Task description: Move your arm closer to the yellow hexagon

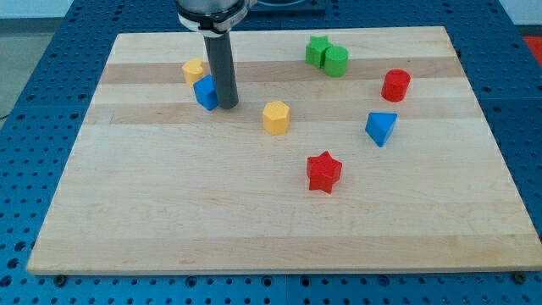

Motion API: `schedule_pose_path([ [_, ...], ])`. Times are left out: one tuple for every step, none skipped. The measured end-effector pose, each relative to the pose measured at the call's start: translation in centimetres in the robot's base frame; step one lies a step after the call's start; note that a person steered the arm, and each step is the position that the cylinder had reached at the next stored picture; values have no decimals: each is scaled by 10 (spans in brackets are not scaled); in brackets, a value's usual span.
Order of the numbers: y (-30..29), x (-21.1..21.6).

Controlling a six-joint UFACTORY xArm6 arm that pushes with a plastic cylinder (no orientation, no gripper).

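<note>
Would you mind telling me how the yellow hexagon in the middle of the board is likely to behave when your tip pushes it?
The yellow hexagon sits flat on the wooden board, so it will probably slide rather than roll. It looks squat, so tipping seems unlikely. An off-centre push against its angled sides may turn it. My tip is to its left, beside the blue block.

My tip (pixel 228 106) touches a blue block (pixel 205 92) on its left. Bare tabletop (pixel 254 212) lies between my tip and the yellow hexagon (pixel 275 117) to the right; no block stands between. The red star (pixel 323 171) sits lower right, apart.
</note>
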State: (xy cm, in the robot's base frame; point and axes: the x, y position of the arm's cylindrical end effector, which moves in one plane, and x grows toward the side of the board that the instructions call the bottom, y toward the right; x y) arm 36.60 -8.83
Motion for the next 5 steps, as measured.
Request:
schedule_pose_path([
  [-8, 0],
  [-20, -1],
  [-14, -1],
  [40, -1],
  [102, -1],
])
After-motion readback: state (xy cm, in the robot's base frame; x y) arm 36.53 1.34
